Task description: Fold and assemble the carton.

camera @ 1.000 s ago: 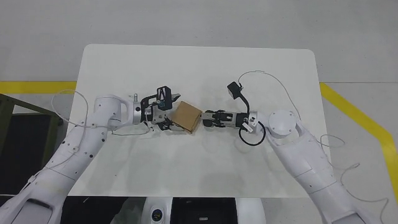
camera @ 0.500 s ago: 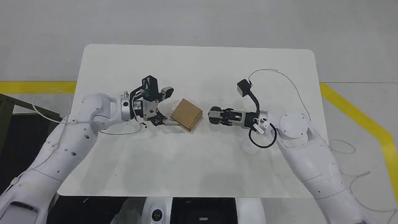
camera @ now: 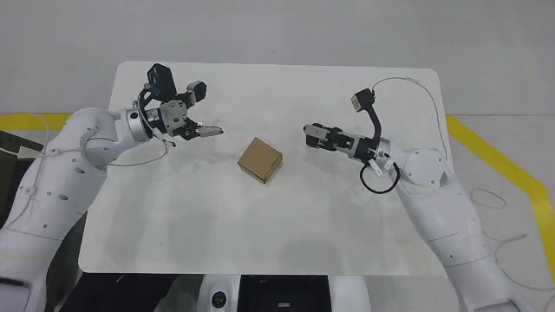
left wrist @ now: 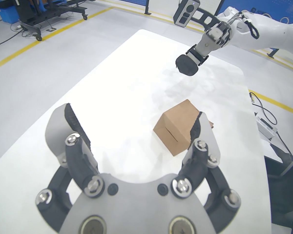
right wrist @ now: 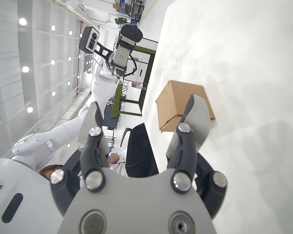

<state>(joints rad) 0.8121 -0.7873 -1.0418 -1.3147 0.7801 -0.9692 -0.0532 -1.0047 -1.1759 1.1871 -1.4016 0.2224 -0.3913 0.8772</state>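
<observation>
A small brown carton (camera: 260, 159), folded into a closed box, rests alone near the middle of the white table (camera: 277, 87). The carton (left wrist: 177, 131) sits beyond my left fingers; the carton (right wrist: 183, 103) lies past my right fingers. My left gripper (camera: 206, 129) hangs open to the carton's left, apart from it, nothing between its fingers. On the carton's right, my right gripper (camera: 310, 132) is also open and empty, off the box. The left gripper (left wrist: 134, 120) and right gripper (right wrist: 142, 110) each show spread fingers.
White table edges lie near on all sides, with bare tabletop around the carton. A yellow floor line (camera: 486, 152) runs beside the table. A thin cable (camera: 395, 82) loops above the right arm.
Both grippers drew back from the carton, left one to the upper left, right one to the right. The carton now stands free on the table.
</observation>
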